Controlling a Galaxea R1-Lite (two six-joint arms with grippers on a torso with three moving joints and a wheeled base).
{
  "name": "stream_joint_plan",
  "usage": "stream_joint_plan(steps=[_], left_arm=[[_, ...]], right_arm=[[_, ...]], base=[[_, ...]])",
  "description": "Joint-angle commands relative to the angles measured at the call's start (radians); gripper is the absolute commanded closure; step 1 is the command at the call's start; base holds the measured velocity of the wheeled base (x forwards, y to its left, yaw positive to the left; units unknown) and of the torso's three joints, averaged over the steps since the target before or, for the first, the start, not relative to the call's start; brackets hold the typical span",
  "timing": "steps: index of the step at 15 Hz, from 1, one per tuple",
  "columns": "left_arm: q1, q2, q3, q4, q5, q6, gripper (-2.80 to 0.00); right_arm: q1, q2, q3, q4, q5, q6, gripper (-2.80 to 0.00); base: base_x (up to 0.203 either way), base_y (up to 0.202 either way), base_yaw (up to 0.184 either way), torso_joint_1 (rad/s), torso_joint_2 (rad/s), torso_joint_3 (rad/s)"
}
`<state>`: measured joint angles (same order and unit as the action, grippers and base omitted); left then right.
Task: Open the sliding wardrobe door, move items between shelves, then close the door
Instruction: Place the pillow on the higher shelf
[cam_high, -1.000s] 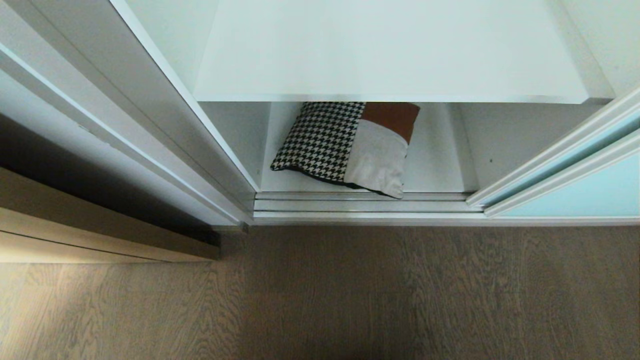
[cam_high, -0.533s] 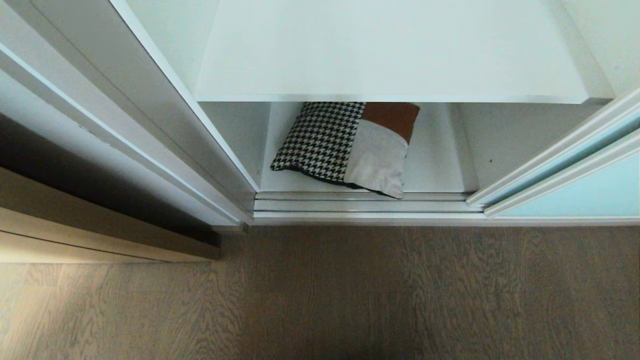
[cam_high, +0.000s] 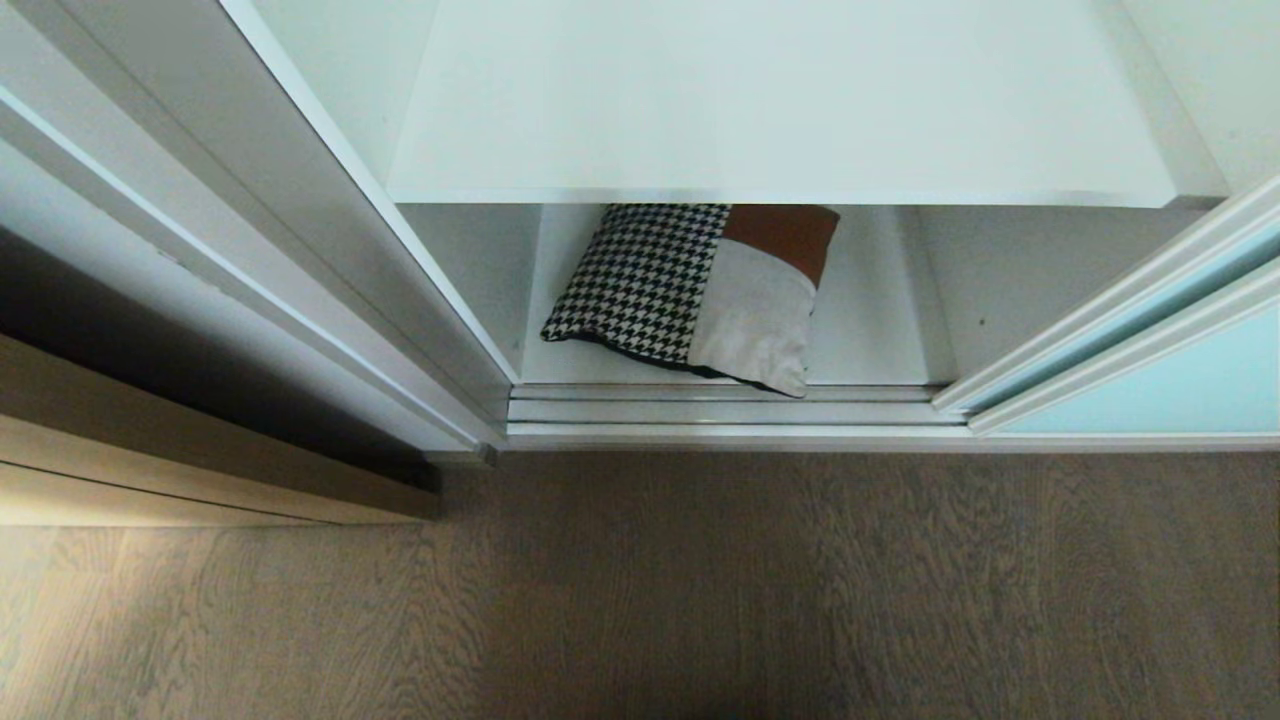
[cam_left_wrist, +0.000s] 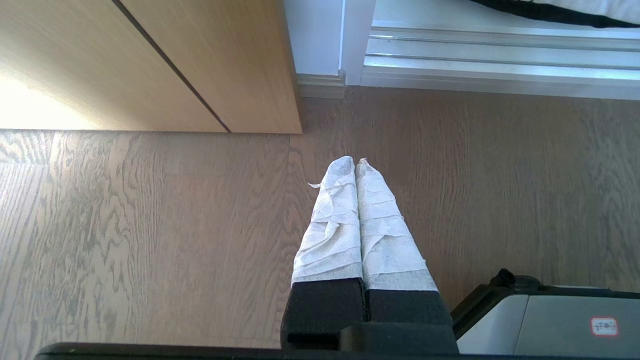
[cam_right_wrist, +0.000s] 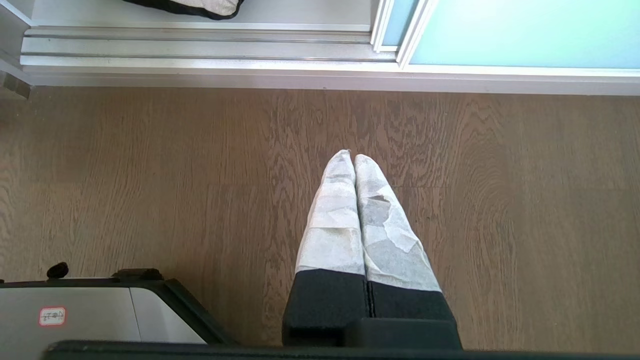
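Note:
The wardrobe stands open in the head view. Its sliding door (cam_high: 1160, 375), pale aqua glass in a silver-white frame, is pushed to the right. A patchwork cushion (cam_high: 700, 295) lies on the bottom shelf (cam_high: 870, 330), partly under the bare white upper shelf (cam_high: 780, 100). Neither arm shows in the head view. My left gripper (cam_left_wrist: 355, 162) hangs shut and empty over the wooden floor, short of the door track. My right gripper (cam_right_wrist: 350, 156) is likewise shut and empty over the floor, with the sliding door (cam_right_wrist: 525, 32) ahead of it.
A light wooden cabinet front (cam_left_wrist: 165, 60) stands left of the wardrobe. The silver door track (cam_high: 730, 410) runs along the wardrobe's foot. Grey-brown wooden floor (cam_high: 700, 590) fills the foreground. A corner of my own base (cam_left_wrist: 550, 320) shows beside each gripper.

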<state>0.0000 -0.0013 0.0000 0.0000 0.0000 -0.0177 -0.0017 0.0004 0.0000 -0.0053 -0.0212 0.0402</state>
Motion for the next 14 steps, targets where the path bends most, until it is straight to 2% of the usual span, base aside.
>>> stream_joint_plan(steps=[1, 10, 14], left_arm=[[-0.001, 0.003, 0.0, 0.0, 0.0, 0.001, 0.0], [0.0, 0.003, 0.0, 0.0, 0.0, 0.001, 0.0], [0.0, 0.003, 0.0, 0.0, 0.0, -0.001, 0.0]], right_arm=[[0.0, 0.0, 0.0, -0.001, 0.0, 0.0, 0.0], [0.0, 0.0, 0.0, -0.001, 0.0, 0.0, 0.0], [0.0, 0.001, 0.0, -0.001, 0.0, 0.0, 0.0]], base=[[0.0, 0.0, 0.0, 0.0, 0.0, 0.0], [0.0, 0.0, 0.0, 0.0, 0.0, 0.0], [0.0, 0.0, 0.0, 0.003, 0.0, -0.146]])
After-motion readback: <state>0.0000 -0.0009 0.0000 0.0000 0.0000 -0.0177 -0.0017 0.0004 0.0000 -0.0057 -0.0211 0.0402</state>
